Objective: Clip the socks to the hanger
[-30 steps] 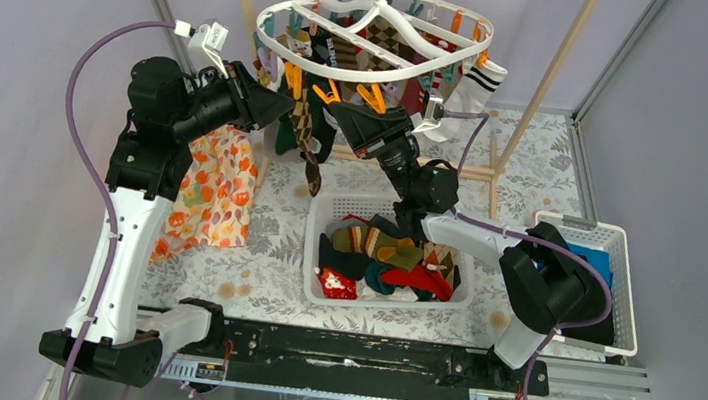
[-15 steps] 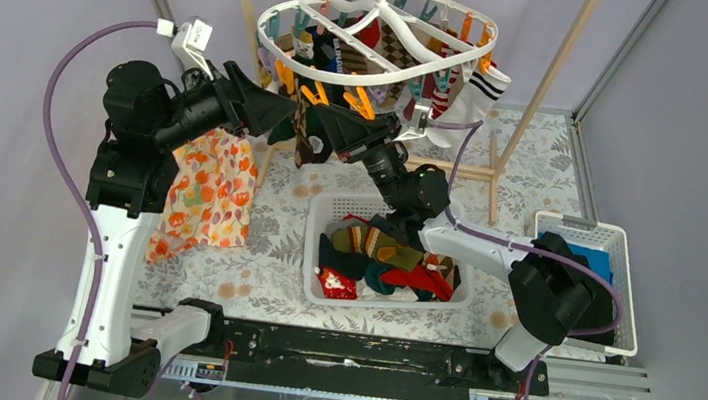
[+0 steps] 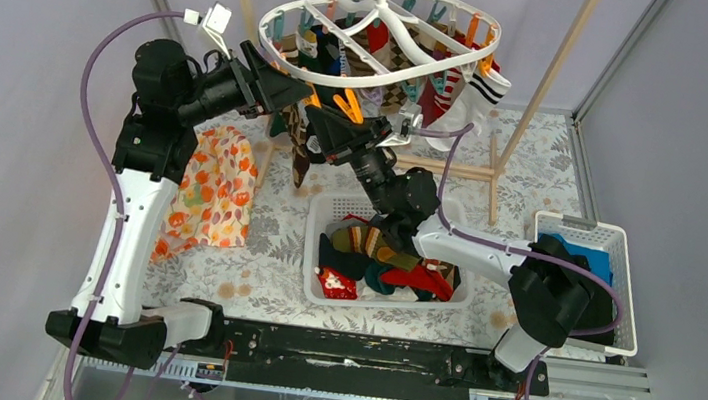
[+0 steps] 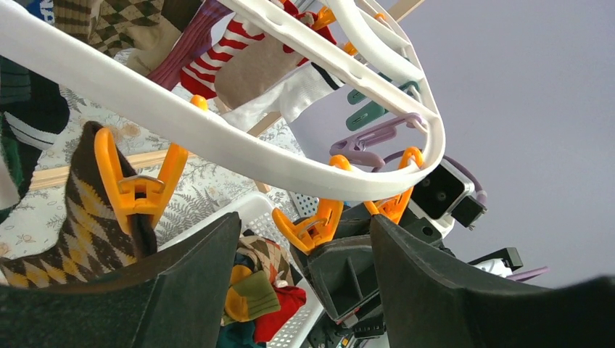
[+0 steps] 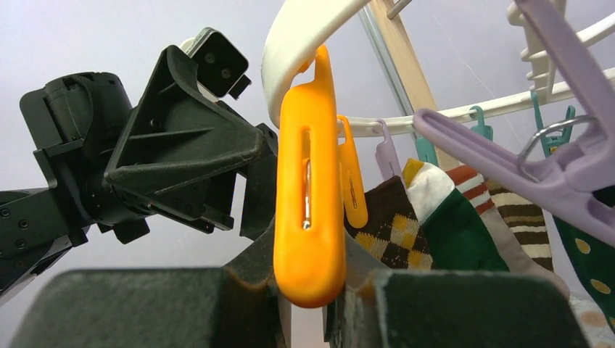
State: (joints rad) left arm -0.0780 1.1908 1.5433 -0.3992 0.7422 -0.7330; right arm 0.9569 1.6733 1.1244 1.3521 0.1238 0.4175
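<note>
The white oval hanger [image 3: 394,82] hangs over the table, with several socks [image 3: 479,83] clipped to it. More socks [image 3: 393,260] lie in a white basket [image 3: 310,245]. My right gripper [image 3: 319,121] reaches up under the near rim and is shut on the tail of an empty orange clip [image 5: 308,217], between its fingers [image 5: 312,283]. My left gripper [image 3: 302,93] stands open just left of it with nothing between its jaws [image 4: 304,221]. A brown argyle sock [image 4: 80,239] hangs from the neighbouring orange clip [image 4: 138,188].
An orange floral cloth [image 3: 216,184] hangs at the left. A second white basket [image 3: 621,291] with blue and black clothes stands at the right. The pale wooden rack [image 3: 546,71] rises behind. Purple clips [image 5: 522,159] dangle close to my right gripper.
My left gripper has opened and risen toward the hanger's rim. My right gripper has barely moved at the orange clip. The hanger has shifted slightly.
</note>
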